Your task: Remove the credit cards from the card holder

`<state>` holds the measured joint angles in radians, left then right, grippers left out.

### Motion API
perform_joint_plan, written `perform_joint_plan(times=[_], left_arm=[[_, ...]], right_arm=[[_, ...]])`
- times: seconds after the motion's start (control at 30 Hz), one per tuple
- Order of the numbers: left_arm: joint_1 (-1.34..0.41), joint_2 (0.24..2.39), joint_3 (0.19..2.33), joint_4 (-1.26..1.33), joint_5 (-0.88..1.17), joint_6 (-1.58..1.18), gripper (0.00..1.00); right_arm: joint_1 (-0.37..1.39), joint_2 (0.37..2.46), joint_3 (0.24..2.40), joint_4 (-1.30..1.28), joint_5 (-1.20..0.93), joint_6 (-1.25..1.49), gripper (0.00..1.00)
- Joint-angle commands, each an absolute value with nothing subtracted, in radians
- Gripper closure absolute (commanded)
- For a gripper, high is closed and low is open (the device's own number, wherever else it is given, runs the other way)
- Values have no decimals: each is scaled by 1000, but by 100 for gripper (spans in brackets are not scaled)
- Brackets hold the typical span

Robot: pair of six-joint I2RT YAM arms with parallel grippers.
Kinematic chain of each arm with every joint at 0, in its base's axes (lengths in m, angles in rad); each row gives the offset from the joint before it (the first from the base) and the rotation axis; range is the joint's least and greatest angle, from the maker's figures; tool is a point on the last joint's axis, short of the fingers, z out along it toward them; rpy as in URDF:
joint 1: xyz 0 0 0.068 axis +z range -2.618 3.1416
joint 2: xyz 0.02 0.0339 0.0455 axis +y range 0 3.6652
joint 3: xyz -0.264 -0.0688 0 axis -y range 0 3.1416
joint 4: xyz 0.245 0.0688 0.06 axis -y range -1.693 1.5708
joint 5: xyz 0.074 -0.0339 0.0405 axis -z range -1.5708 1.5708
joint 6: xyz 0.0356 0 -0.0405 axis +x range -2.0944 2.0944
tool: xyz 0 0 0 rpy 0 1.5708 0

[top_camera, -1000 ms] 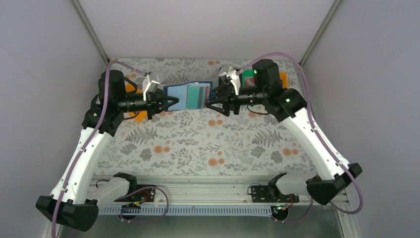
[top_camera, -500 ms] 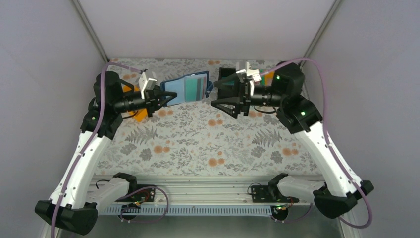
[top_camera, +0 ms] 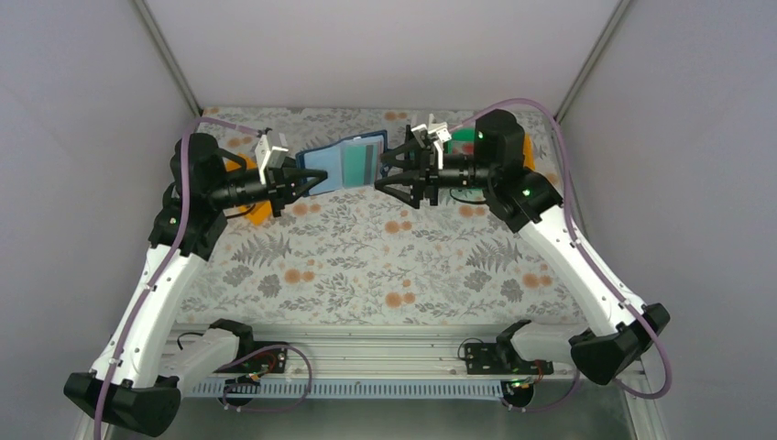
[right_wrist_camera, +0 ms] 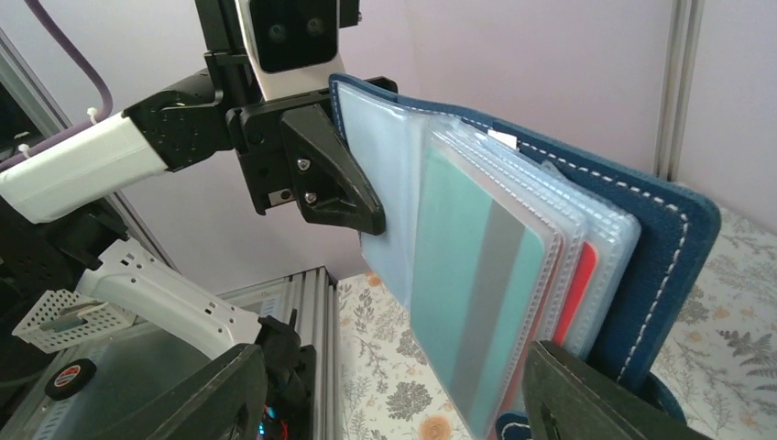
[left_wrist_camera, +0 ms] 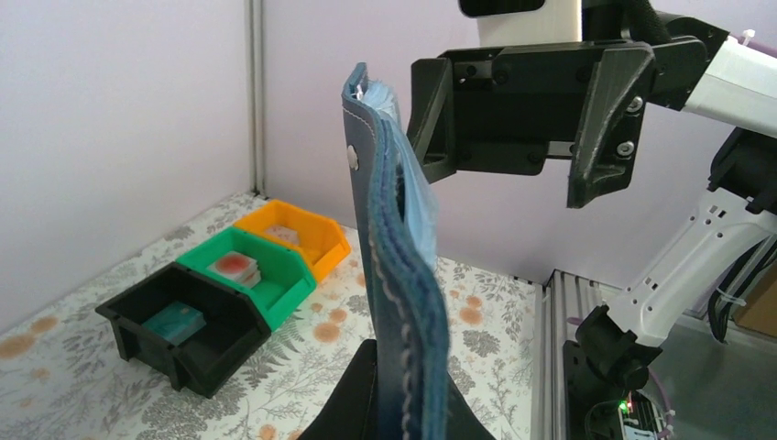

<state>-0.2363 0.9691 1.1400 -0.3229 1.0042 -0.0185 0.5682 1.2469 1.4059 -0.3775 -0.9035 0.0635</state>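
- The holder (top_camera: pixel 341 165) was held in the air above the floral table (top_camera: pixel 366 266), towards its far edge and between the two arms.
- Its left edge was pinched by the left gripper (top_camera: pixel 314 181), whose jaws were pressed together on the navy cover. In the left wrist view the holder was seen edge-on and upright, rising from between the fingers (left_wrist_camera: pixel 353 403).
- The holder was shown opened, with its pale, clear sleeves fanned out towards the right wrist camera.
- The cards (right_wrist_camera: pixel 476 293) were kept inside those sleeves: a teal one with a grey stripe was shown in front, and a red one (right_wrist_camera: pixel 577 280) was glimpsed behind it (how many lay between could not be told).
- The right gripper (top_camera: pixel 381 174) was spread wide just beside the holder's free right edge. In its own wrist view the sleeves were framed between its fingers, but whether the holder was touched could not be told.
- Three bins were lined up on the table at the far right, each touching the next: black (left_wrist_camera: pixel 183 330), green (left_wrist_camera: pixel 252 275) and orange (left_wrist_camera: pixel 298 234). Small flat items were seen lying in them.
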Motion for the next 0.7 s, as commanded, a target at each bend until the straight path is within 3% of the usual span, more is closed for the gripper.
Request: perform_joint_plan(times=[0.0, 0.67], left_arm=[[-230, 957, 1135, -271, 1032, -31, 98], [-230, 945, 1106, -268, 1011, -40, 98]], right_arm=[[571, 1277, 1400, -327, -934, 82, 29], [687, 1379, 1513, -394, -1032, 16, 33]])
